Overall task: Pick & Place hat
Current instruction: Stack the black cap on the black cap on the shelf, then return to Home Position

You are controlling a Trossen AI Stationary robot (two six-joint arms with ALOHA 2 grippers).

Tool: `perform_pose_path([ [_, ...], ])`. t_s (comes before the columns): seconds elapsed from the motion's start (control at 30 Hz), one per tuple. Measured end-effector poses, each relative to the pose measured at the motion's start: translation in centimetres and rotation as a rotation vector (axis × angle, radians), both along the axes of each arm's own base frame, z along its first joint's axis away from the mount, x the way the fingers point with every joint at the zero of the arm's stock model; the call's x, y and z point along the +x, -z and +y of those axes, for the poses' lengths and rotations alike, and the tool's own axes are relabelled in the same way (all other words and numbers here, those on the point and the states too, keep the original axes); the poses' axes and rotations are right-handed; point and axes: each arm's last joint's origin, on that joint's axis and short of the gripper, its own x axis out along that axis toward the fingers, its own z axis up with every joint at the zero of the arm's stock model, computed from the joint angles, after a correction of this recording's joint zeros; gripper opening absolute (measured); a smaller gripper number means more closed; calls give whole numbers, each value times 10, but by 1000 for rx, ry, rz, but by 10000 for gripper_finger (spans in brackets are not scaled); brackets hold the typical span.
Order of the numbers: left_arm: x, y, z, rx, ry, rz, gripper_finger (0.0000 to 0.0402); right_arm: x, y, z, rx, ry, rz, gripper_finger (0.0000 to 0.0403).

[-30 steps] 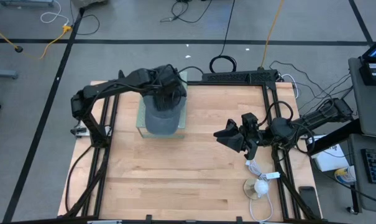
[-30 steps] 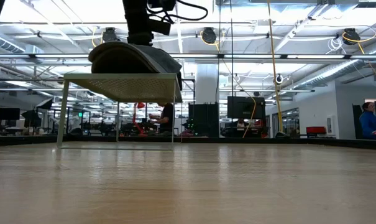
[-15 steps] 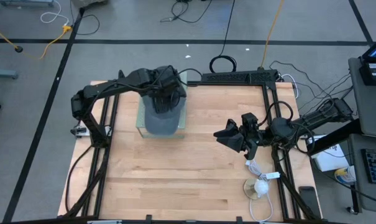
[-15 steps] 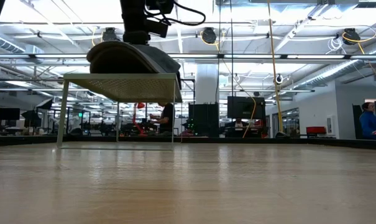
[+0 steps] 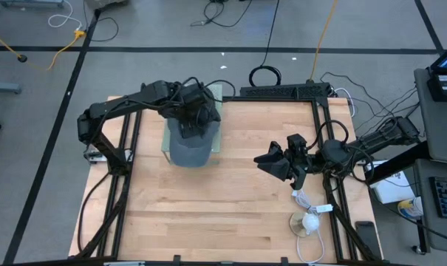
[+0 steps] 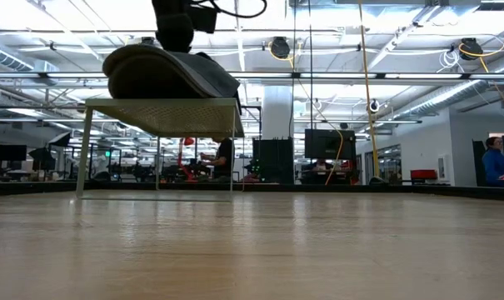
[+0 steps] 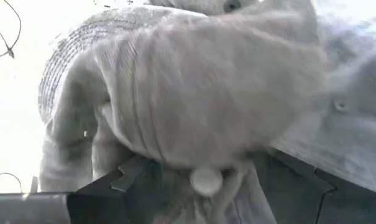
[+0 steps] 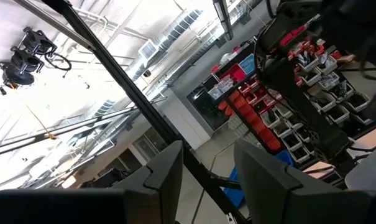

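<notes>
**High view: hat lying on the rack**

I see my left hand (image 5: 191, 118) partly open at the grey hat (image 5: 188, 146), which lies on the small wire rack (image 6: 164, 115). My right hand (image 5: 271, 161) waits open above the surface (image 5: 223, 199).

Grey hat (image 7: 206, 93) fabric is filling the view, bunching between the left hand (image 7: 203, 180)'s two dark fingers (image 7: 135, 183), which are partly open around it near a small button (image 7: 204, 180).

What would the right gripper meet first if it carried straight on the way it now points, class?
The right gripper points left across the wooden table. Its line looks free at first; farther on stands the mesh stand bearing the hat, though height is unclear.
</notes>
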Motion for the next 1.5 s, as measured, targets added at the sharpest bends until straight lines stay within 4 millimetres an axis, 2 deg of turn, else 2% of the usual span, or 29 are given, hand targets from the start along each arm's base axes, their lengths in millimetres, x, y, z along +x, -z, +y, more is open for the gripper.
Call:
perform_pose_path([
  [0.2,-7,-11,0,31,-16,-53,247,0,0,0,0,0,0,141],
  [0.4,-10,-13,-5,-68,2,-81,246,0,0,0,0,0,0,141],
  [0.57,-11,-18,-10,-80,21,-122,250,0,0,0,0,0,0,141],
  [0.9,-30,-36,-17,-179,64,-192,255,0,0,0,1,1,0,141],
  [1.13,-51,-56,-27,-216,46,-308,256,0,0,0,-4,4,0,141],
  [1.3,-67,-73,-35,-254,-61,-435,251,0,0,0,-66,26,-6,141],
  [1.4,-83,-84,-45,-281,-29,-493,254,0,0,0,-99,38,-9,141],
  [1.5,-101,-101,-57,-243,43,-644,259,0,1,0,-135,49,-6,141],
])
